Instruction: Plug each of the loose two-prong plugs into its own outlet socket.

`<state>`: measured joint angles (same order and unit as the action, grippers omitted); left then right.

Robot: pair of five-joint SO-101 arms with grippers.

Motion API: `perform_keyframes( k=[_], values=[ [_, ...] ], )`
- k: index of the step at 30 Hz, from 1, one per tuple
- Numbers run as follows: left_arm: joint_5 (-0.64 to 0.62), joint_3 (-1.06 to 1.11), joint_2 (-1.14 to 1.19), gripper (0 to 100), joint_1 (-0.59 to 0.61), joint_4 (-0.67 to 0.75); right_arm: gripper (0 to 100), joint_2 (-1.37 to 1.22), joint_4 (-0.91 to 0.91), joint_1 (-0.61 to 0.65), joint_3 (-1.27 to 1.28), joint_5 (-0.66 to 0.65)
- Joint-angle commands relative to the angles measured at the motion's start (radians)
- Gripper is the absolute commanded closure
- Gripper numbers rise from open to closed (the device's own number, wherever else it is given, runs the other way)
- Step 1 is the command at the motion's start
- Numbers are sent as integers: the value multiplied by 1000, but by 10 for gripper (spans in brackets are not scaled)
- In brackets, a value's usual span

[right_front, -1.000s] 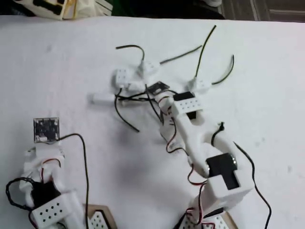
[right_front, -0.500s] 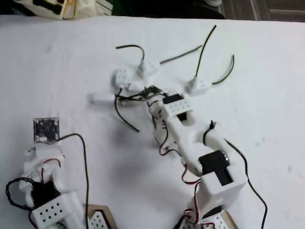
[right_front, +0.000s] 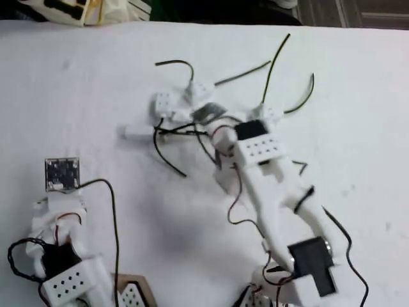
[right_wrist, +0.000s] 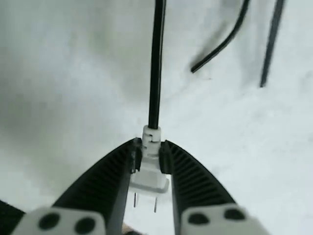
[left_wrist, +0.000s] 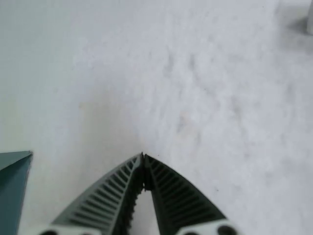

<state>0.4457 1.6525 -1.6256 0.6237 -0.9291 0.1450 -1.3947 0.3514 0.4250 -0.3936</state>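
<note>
My right gripper [right_wrist: 149, 147] is shut on a white two-prong plug [right_wrist: 149, 178]. Its prongs point back toward the wrist and its black cord [right_wrist: 156, 63] runs straight away over the table. In the high view this gripper [right_front: 208, 115] sits at the table's middle, just beside a white socket block [right_front: 165, 102] with small holes. Two more white blocks [right_front: 200, 91] [right_front: 268, 115] trail black cords nearby. A small white piece [right_front: 137, 132] lies left of the tangle. My left gripper [left_wrist: 143, 156] is shut, holding nothing, over bare white table at the near left.
Loose black cords [right_front: 169, 160] curl around the blocks in the middle. Two other cord ends [right_wrist: 225, 41] lie beyond the held plug. The left arm [right_front: 62, 192] stays at the near left corner. A cloth bag sits past the far edge.
The right arm swung left, then back right, and now stretches out flatter. Its gripper ends slightly farther out, closer to the socket blocks. The left arm has kept still.
</note>
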Motion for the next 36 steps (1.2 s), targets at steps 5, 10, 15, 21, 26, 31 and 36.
perform_keyframes(
  k=[5, 10, 15, 21, 26, 31, 36],
  values=[
    [8, -8, -8, 977, -8, 15, 981, -38, 176, -73, -18, -23],
    [8, -8, -8, 977, -8, 15, 869, -189, 197, -33, -25, -17],
    [8, -8, -8, 977, -8, 15, 821, -159, 88, -28, -40, -15],
    [8, -8, -8, 977, -8, 15, 822, -113, 67, -91, -54, -23],
    [8, -8, -8, 977, -8, 15, 822, -214, 113, -111, -55, -23],
    [8, -8, -8, 977, -8, 15, 822, -318, 153, -91, -58, -17],
    [8, -8, -8, 977, -8, 15, 822, -354, 174, -56, -58, -14]
  ],
)
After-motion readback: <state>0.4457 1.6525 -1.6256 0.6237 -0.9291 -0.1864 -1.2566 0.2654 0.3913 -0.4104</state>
